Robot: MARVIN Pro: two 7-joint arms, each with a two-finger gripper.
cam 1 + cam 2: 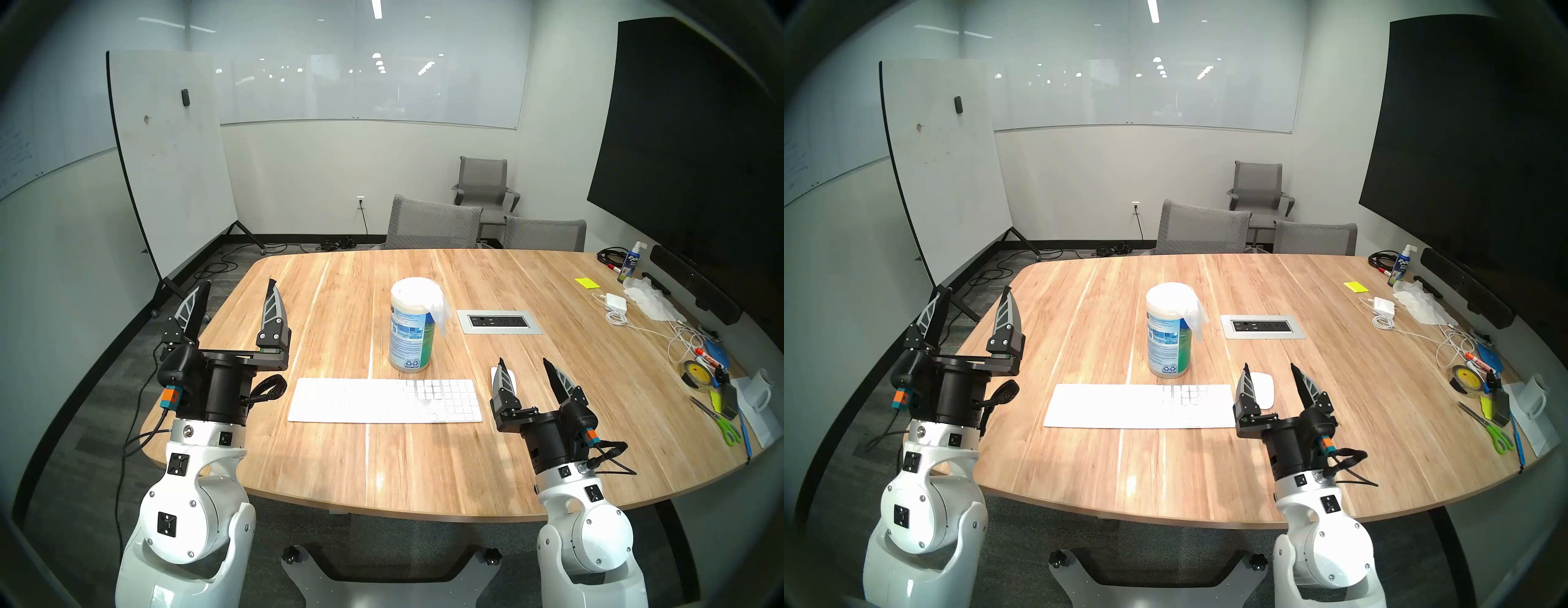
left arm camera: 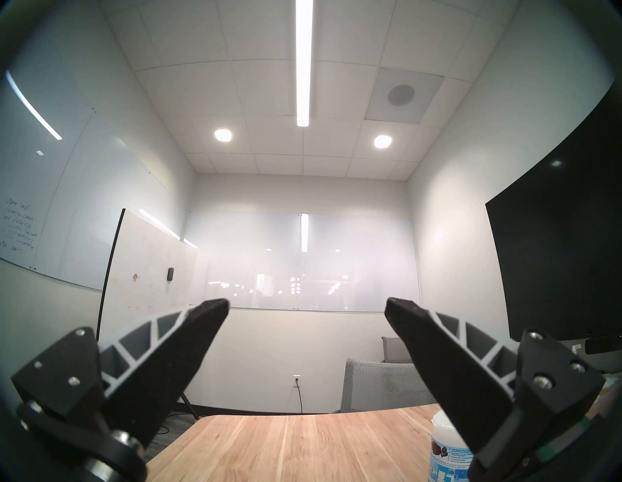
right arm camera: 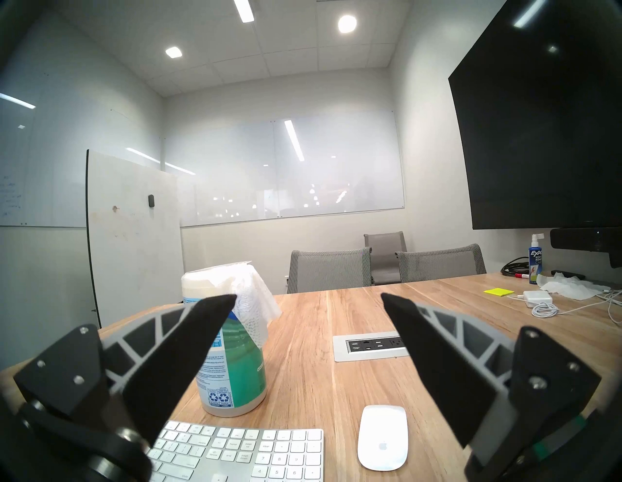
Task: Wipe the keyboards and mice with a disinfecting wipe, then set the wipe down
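Mouse [image 3: 382, 437] right of keyboard [image 3: 235, 454]

White kbd [image 1: 385, 400] flat, mouse [image 3: 382, 437] just right, wipe [image 3: 255, 308] draped off canister [image 3: 232, 363] top

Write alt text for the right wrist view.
The open right gripper points across a wooden table, holding nothing. Below it lie a white keyboard and mouse; behind stands a wipes canister, a wipe hanging from its top.

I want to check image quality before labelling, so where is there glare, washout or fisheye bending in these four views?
Head views: ceiling lights glare off the table, the keyboard is washed out, and the table edge bows. Left wrist view: the far glass wall is hazy. Right wrist view: the mouse and keyboard legends are sharp; its fingers look soft.
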